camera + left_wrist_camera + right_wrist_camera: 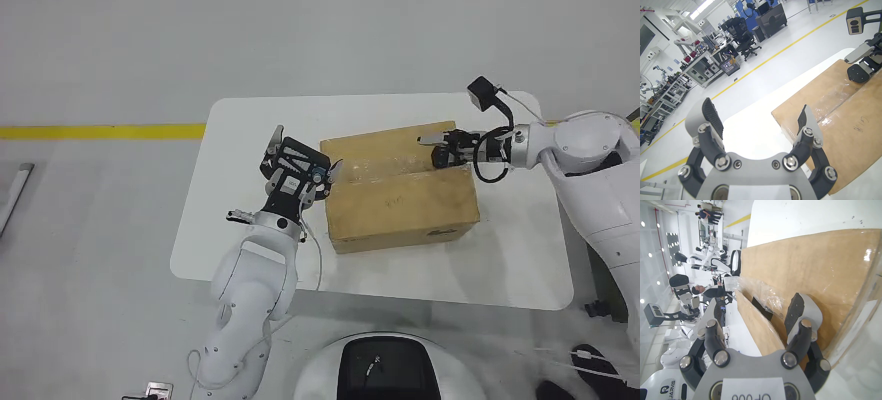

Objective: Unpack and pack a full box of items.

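From the top I see the cardboard box [400, 190] in the middle of the white table [250, 250], its flaps mostly down. My left gripper [304, 153] sits at the box's far-left corner with its fingers spread wide. My right gripper [432, 147] is over the far-right end of the box top, fingers apart.

On the left wrist camera, one finger [712, 117] hangs over bare table and the other [804, 121] over the box's corner edge, with nothing between them. Clear tape [829, 102] runs along the flap seam. At the far end, one finger of the right gripper is raised and the other pad lies on the cardboard.

On the right wrist camera, one finger [795, 309] rests against the taped flap. The neighbouring flap is lifted slightly between the two fingers, with crumpled tape at the gap.
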Controlling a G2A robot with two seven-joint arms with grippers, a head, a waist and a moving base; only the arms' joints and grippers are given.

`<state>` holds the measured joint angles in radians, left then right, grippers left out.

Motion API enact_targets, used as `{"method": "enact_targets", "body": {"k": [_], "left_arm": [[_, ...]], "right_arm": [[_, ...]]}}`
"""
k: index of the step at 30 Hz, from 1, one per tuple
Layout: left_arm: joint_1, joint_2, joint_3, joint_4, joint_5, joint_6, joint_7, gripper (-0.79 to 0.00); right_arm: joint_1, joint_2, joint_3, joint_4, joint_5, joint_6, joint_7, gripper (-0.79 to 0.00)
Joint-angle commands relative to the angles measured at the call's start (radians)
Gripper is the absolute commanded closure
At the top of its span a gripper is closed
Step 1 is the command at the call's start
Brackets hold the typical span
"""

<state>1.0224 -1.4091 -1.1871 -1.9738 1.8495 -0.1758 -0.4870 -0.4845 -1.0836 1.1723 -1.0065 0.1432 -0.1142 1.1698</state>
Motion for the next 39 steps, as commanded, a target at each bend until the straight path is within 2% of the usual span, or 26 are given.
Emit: {"method": "enact_targets", "body": {"k": [1,2,7,9,11,16,18,19,24,26,27,28,30,34,39], "left_arm": [[0.000,0.000,0.000,0.000,0.000,0.000,0.000,-0.785],[0.000,0.000,0.000,0.000,0.000,0.000,0.000,-0.785],[0.000,0.000,0.000,0.000,0.000,0.000,0.000,-0.785],[0.000,0.000,0.000,0.000,0.000,0.000,0.000,-0.785],[0.000,0.000,0.000,0.000,0.000,0.000,0.000,-0.785],[0.000,0.000,0.000,0.000,0.000,0.000,0.000,-0.785],[0.000,0.000,0.000,0.000,0.000,0.000,0.000,-0.785],[0.000,0.000,0.000,0.000,0.000,0.000,0.000,-0.785],[0.000,0.000,0.000,0.000,0.000,0.000,0.000,-0.785],[0.000,0.000,0.000,0.000,0.000,0.000,0.000,-0.785],[0.000,0.000,0.000,0.000,0.000,0.000,0.000,-0.785],[0.000,0.000,0.000,0.000,0.000,0.000,0.000,-0.785],[0.000,0.000,0.000,0.000,0.000,0.000,0.000,-0.785],[0.000,0.000,0.000,0.000,0.000,0.000,0.000,-0.785],[0.000,0.000,0.000,0.000,0.000,0.000,0.000,-0.785]], "right_arm": [[0.015,-0.004,-0.016,0.016,0.003,-0.007,0.003,-0.449],[0.022,-0.006,-0.024,0.023,-0.004,-0.009,0.005,-0.379],[0.054,-0.011,-0.055,0.049,-0.038,-0.028,0.009,-0.354],[0.065,-0.011,-0.055,0.056,-0.036,-0.032,0.016,-0.372],[0.076,-0.007,-0.055,0.061,-0.064,-0.038,0.018,-0.471],[0.084,0.000,-0.049,0.071,-0.080,-0.044,0.039,-0.529],[0.085,0.003,-0.047,0.075,-0.087,-0.045,0.046,-0.486],[0.086,0.005,-0.047,0.078,-0.095,-0.047,0.045,-0.502],[0.086,0.003,-0.065,0.089,-0.105,-0.057,0.038,-0.483],[0.092,-0.001,-0.084,0.094,-0.121,-0.064,0.031,-0.453],[0.093,-0.005,-0.090,0.097,-0.107,-0.068,0.030,-0.413],[0.097,-0.008,-0.099,0.102,-0.109,-0.070,0.028,-0.425],[0.108,-0.014,-0.117,0.110,-0.117,-0.077,0.023,-0.385],[0.130,-0.025,-0.151,0.134,-0.131,-0.084,0.024,-0.366],[0.157,-0.036,-0.185,0.162,-0.160,-0.097,0.020,-0.243]]}}
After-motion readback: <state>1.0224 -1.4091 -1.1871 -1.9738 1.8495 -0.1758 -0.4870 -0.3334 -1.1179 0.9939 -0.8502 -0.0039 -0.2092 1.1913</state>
